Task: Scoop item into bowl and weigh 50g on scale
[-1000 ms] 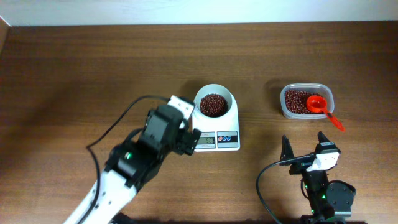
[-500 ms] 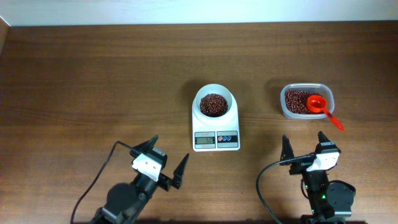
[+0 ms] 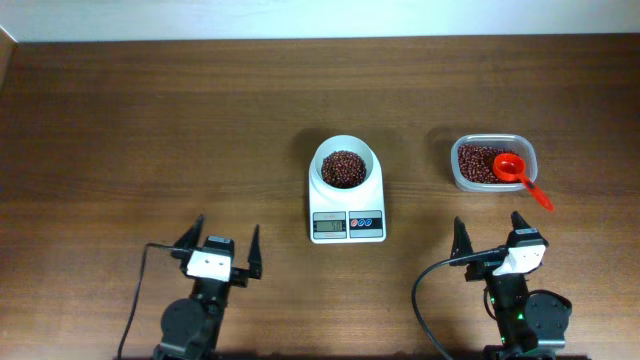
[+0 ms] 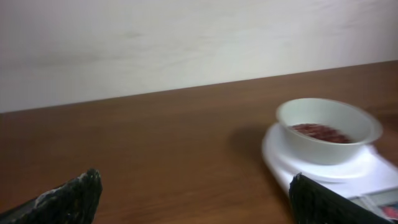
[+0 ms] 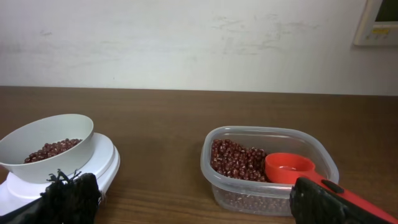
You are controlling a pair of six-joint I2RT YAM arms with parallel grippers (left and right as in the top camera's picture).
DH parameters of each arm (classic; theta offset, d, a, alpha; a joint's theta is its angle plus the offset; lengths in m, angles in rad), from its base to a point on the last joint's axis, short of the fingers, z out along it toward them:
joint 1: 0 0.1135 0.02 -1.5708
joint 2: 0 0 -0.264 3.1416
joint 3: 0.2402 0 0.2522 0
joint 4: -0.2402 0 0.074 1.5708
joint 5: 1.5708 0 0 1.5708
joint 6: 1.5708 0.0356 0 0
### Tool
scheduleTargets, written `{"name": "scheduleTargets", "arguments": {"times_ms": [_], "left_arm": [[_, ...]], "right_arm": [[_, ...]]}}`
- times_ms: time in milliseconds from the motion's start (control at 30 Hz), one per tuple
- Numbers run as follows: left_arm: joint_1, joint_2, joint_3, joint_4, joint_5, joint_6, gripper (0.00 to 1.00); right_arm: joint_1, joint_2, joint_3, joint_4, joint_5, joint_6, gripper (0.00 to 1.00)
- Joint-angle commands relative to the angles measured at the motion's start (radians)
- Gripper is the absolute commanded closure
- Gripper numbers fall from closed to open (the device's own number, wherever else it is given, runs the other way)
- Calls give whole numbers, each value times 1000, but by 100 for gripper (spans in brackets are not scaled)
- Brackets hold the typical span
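Two hands are raised, wide open and empty at the near edge of the bench point(image 3: 150, 120): the left hand point(image 3: 226, 236) and the right hand point(image 3: 488, 234), both well apart from the scale point(image 3: 348, 237), presumably so that nothing disturbs the reading, which is too small to make out. The bowl point(image 3: 345, 142) sits on the far part of the scale, leaving the display uncovered, and holds a heap of beans point(image 3: 343, 168). These lie far and right of the left hand, far and left of the right hand. The scoop point(image 3: 510, 167) lies in the tub point(image 3: 528, 150) of beans at far right, handle over the near rim, probably for the right hand's reach.
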Motion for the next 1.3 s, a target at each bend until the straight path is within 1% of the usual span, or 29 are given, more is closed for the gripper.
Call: {"name": "scheduleTargets", "arguments": {"times_ms": [0, 67, 133, 167, 200, 333, 400, 467, 1267], "left_arm": [[132, -10, -4, -2, -17, 89, 1], [194, -10, -4, -6, 14, 89, 1], [283, -10, -4, -13, 128, 88, 1], [312, -10, -4, -10, 160, 66, 1], [324, -10, -4, -10, 160, 36, 1], [323, -10, -4, -11, 141, 35, 1], [323, -10, -4, -12, 130, 13, 1], [323, -10, -4, -13, 124, 29, 1], [323, -9, -4, -13, 124, 29, 1]], "right_arm": [[9, -10, -5, -6, 8, 4, 1], [9, -10, -5, -6, 8, 4, 1], [9, -10, -5, -6, 8, 4, 1], [9, -10, -5, -6, 8, 4, 1], [9, -10, -5, -6, 8, 5, 1], [9, -10, -5, -6, 8, 4, 1], [9, -10, -5, -6, 8, 4, 1], [9, -10, -5, -6, 8, 4, 1], [9, -10, -5, -6, 8, 4, 1]]}}
